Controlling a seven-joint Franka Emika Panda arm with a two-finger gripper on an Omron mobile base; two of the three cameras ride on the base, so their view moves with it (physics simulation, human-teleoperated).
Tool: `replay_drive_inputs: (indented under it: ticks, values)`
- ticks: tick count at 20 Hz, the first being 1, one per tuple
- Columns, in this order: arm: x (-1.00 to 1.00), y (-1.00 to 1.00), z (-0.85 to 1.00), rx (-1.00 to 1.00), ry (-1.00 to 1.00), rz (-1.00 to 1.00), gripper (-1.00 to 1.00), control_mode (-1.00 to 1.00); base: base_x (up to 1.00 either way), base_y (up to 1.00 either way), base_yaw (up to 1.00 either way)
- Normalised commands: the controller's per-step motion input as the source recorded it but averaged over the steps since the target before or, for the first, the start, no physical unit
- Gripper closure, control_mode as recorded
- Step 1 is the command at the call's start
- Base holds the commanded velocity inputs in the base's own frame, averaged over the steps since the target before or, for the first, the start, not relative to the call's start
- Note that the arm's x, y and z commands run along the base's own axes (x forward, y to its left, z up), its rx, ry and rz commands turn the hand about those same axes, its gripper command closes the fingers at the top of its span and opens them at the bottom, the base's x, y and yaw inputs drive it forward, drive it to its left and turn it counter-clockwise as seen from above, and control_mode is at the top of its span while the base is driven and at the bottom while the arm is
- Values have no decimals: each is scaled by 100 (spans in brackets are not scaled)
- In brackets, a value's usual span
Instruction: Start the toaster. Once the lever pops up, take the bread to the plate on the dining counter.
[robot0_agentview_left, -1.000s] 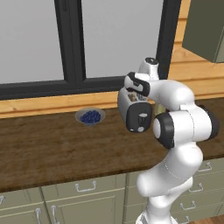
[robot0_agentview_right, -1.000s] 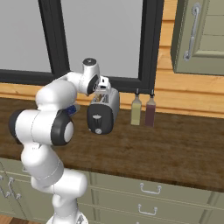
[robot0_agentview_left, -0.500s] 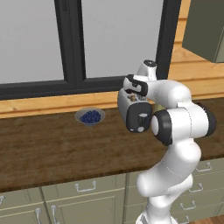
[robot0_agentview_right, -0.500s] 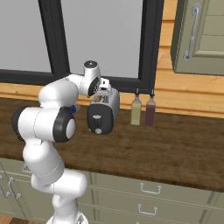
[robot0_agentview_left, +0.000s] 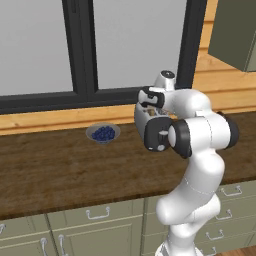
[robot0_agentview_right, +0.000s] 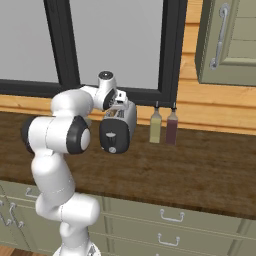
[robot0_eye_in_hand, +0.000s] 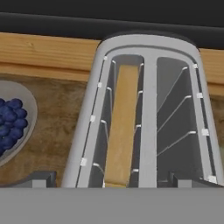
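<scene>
The silver-white toaster (robot0_eye_in_hand: 148, 109) stands on the wooden worktop below the window. The tan bread (robot0_eye_in_hand: 120, 127) sits upright in its left slot as the hand view shows it; the other slot holds nothing. My gripper (robot0_eye_in_hand: 114, 180) hangs just above the toaster (robot0_agentview_left: 152, 127), open wide, with one fingertip (robot0_eye_in_hand: 38, 178) on each side of the bread's slot. The black end face carries the pale lever (robot0_agentview_right: 111, 135) above a round white knob. In the right base view my gripper (robot0_agentview_right: 120, 106) is over the toaster (robot0_agentview_right: 120, 129). The plate and the dining counter are out of view.
A grey bowl of blueberries (robot0_agentview_left: 103, 133) sits on the worktop (robot0_agentview_left: 60, 170) left of the toaster. Two bottles (robot0_agentview_right: 155, 126) stand to its right against the wooden sill. A wall cabinet (robot0_agentview_right: 227, 42) hangs at the upper right.
The hand has eased slightly lower over the toaster. The jaws stay open and the bread has not moved.
</scene>
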Motion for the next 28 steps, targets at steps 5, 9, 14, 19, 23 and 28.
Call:
replay_drive_inputs:
  ticks: [5, 9, 14, 19, 23, 28]
  values:
    - [35, 0, -1, 0, 0, 0, -100, -100, 0, 0, 0]
    - [28, 0, -5, 0, 0, 0, -100, -100, 0, 0, 0]
    - [13, 0, -8, 0, 0, 0, -100, -100, 0, 0, 0]
    - [4, 0, -9, 0, 0, 0, -100, -100, 0, 0, 0]
    - [-3, 0, -8, 0, 0, 0, -100, -100, 0, 0, 0]
    - [-2, 0, -12, 0, 0, 0, -100, -100, 0, 0, 0]
